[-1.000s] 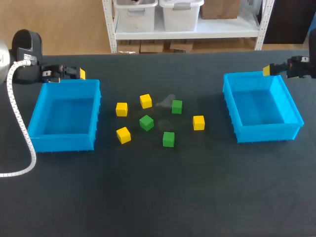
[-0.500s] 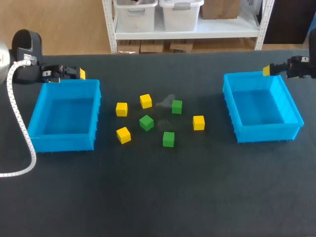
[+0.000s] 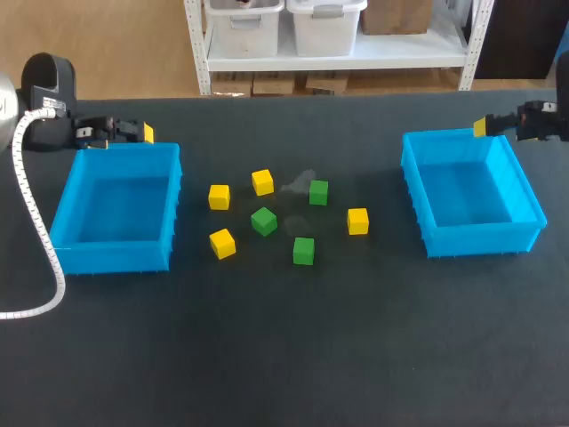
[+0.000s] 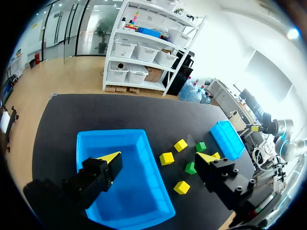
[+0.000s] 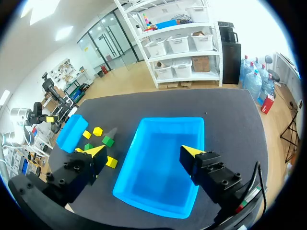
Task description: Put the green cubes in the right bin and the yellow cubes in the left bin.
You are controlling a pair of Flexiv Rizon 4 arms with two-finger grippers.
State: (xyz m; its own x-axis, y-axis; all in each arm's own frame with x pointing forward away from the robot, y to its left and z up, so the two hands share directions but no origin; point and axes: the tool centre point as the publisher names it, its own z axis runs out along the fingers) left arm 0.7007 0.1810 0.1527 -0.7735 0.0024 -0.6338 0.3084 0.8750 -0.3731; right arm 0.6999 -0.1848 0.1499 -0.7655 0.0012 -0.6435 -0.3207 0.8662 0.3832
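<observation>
Three green cubes (image 3: pixel 318 192) (image 3: pixel 263 221) (image 3: pixel 303 251) and several yellow cubes (image 3: pixel 219 197) (image 3: pixel 357 221) lie scattered mid-table between two blue bins. My left gripper (image 3: pixel 142 133) hovers open over the far rim of the left bin (image 3: pixel 62 209). In the left wrist view that bin (image 4: pixel 110 134) sits under the open, empty left gripper (image 4: pixel 158 157), with the cubes beyond it. My right gripper (image 3: pixel 481 126) stands open at the far corner of the right bin (image 3: pixel 524 191). The right wrist view shows that bin (image 5: pixel 168 120) below the empty right gripper (image 5: pixel 144 151).
Both bins look empty. A white ribbed hose (image 3: pixel 36 240) from my left arm trails down the table's left side beside the left bin. Bare dark tabletop (image 3: pixel 293 356) stretches across the near half.
</observation>
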